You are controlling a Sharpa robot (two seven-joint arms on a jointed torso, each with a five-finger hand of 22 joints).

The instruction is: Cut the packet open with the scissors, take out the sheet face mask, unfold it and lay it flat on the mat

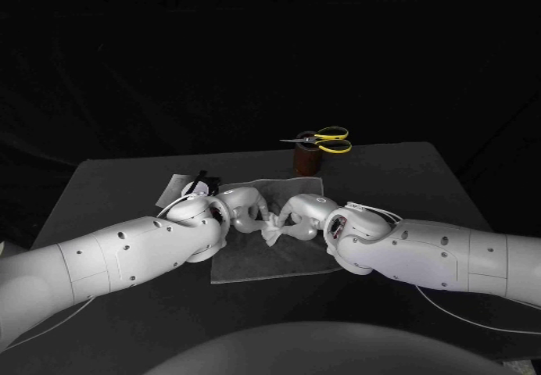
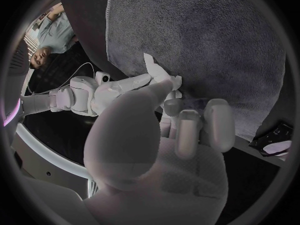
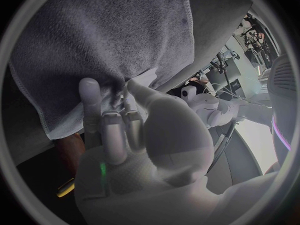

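Because the two hands meet fingertip to fingertip, the exact grip of each is partly hidden behind its own knuckles in the head view. The fingers of the left hand are seen curled together, with the thumb reaching forward onto the white mask, which is pinched at a crumpled edge. The fingers of the right hand are held close together and clamped with the thumb on the same mask from the opposite side. The mask is bunched between the hands, not spread out, over the grey mat; whether it touches the mat cannot be told. The packet is partly hidden by the left arm at the mat's far left corner. The scissors lie across the top of a brown holder behind the mat on the table.
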